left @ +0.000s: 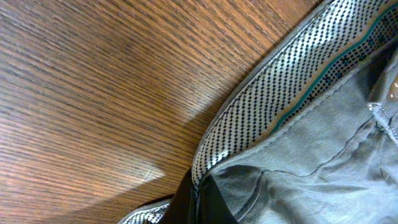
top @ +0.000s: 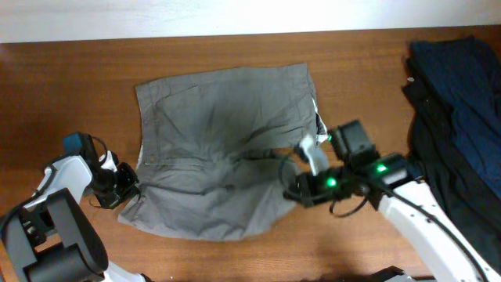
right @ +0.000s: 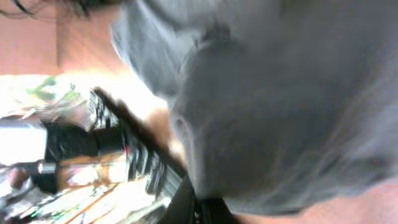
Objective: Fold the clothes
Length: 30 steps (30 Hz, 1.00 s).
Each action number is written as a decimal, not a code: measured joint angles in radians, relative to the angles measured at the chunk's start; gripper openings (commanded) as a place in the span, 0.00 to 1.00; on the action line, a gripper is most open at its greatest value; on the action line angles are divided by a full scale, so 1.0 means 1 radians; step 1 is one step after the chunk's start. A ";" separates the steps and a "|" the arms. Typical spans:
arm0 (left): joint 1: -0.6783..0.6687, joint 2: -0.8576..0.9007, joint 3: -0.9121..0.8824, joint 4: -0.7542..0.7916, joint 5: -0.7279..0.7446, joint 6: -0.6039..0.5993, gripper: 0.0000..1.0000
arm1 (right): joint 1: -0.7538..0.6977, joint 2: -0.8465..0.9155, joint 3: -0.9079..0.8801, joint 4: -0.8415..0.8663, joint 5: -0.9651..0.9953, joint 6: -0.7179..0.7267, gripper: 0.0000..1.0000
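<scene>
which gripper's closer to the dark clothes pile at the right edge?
Right. The right gripper is at the shorts' right edge, the side facing the dark clothes pile. The left gripper is at the shorts' left edge, the whole garment farther away.

Both arms have smooth white links between black joint housings; the left arm (top: 59,176) carries a blue cap (top: 76,142) and the left hand (top: 129,186) is black, while the right arm (top: 415,211) shows two green lights (top: 330,182) and thin black cables (top: 342,211) looping beside its joints.
</scene>
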 measured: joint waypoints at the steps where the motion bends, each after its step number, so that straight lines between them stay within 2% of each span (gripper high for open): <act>1: 0.000 0.000 0.000 0.000 0.000 0.000 0.00 | 0.000 -0.003 0.039 0.012 0.035 0.000 0.04; 5: 0.000 0.000 0.000 0.000 0.000 0.000 0.00 | 0.000 0.000 0.080 0.031 0.196 0.000 0.04; 6: 0.000 0.000 0.000 0.000 0.000 0.000 0.00 | 0.000 0.008 0.080 0.025 0.222 0.000 0.14; 8: 0.000 0.000 0.000 0.000 0.000 0.000 0.00 | 0.000 0.066 0.080 -0.011 0.302 0.003 0.57; 11: 0.000 0.000 0.000 0.000 0.000 0.000 0.00 | 0.000 0.185 0.080 -0.078 0.371 0.000 0.62; 17: 0.000 0.000 0.000 0.000 0.000 0.000 0.00 | 0.000 0.313 0.079 -0.170 0.438 0.000 0.66; 25: 0.000 0.000 0.002 -0.002 0.000 0.011 0.00 | 0.000 0.325 0.004 -0.198 0.459 -0.011 0.64; 29: 0.001 0.004 0.008 -0.007 0.003 0.026 0.00 | 0.000 0.325 -0.055 -0.124 0.370 -0.075 0.35; 30: 0.001 0.005 0.009 -0.008 0.003 0.027 0.00 | 0.000 0.325 -0.060 -0.090 0.330 -0.089 0.21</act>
